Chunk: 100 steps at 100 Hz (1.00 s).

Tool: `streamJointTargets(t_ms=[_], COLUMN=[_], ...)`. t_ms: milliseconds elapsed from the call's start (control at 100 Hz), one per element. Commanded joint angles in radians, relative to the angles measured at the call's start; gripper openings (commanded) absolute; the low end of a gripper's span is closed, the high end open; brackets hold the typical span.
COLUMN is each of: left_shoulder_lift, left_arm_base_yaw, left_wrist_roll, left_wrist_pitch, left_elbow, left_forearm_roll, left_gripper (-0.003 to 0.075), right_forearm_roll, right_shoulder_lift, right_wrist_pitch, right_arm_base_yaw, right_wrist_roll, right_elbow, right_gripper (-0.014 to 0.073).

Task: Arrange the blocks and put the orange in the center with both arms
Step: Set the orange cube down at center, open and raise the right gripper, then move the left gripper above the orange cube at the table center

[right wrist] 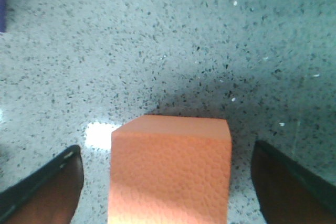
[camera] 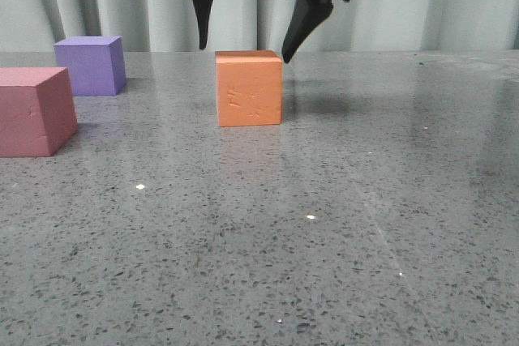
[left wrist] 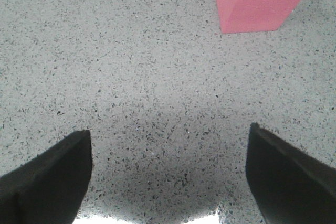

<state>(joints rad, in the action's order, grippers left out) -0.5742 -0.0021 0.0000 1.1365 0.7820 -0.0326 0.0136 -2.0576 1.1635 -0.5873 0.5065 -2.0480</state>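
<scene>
The orange cube stands on the grey speckled table near the middle, scuffed face toward the front camera. My right gripper hangs open just above it, one finger on each side of its top edge. In the right wrist view the orange cube sits between the open fingers, not touched. The pink-red cube is at the left edge, and the purple cube is behind it. My left gripper is open and empty over bare table, with the pink-red cube ahead of it. The left gripper is out of the front view.
The table is grey speckled stone with a pale curtain behind it. A sliver of the purple cube shows at the edge of the right wrist view.
</scene>
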Motion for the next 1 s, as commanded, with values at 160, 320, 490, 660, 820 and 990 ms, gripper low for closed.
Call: streamJointTargets(t_ms=[160, 320, 490, 660, 820, 990], left_shoulder_lift=[-0.011, -0.011, -0.011, -0.011, -0.011, -0.011], left_arm_base_yaw=[0.002, 0.002, 0.002, 0.002, 0.002, 0.002], left_wrist_roll=[0.0, 0.0, 0.0, 0.0, 0.0, 0.0], left_wrist_pitch=[-0.031, -0.018, -0.01, -0.007, -0.006, -0.006], left_elbow=[0.035, 0.035, 0.035, 0.035, 0.035, 0.035], left_forearm_roll=[-0.009, -0.009, -0.009, -0.009, -0.009, -0.009], left_gripper=[0.0566, 0.0566, 0.0565, 0.0566, 0.0566, 0.0566], right_forearm_roll=[-0.014, -0.051, -0.124, -0.138, -0.14, -0.143], right_shoulder_lift=[0.105, 0.143, 0.169, 0.199, 0.248, 0.335], right_wrist_pitch=[0.021, 0.043, 0.13, 0.168, 0.168, 0.152], right_arm_base_yaw=[0.002, 0.015, 0.049, 0.081, 0.111, 0.168], right_wrist_roll=[-0.085, -0.105, -0.134, -0.17, -0.204, -0.239], right_elbow=[-0.121, -0.124, -0.123, -0.118, -0.1, 0.021], right_gripper=[0.064, 0.064, 0.064, 0.064, 0.064, 0.064])
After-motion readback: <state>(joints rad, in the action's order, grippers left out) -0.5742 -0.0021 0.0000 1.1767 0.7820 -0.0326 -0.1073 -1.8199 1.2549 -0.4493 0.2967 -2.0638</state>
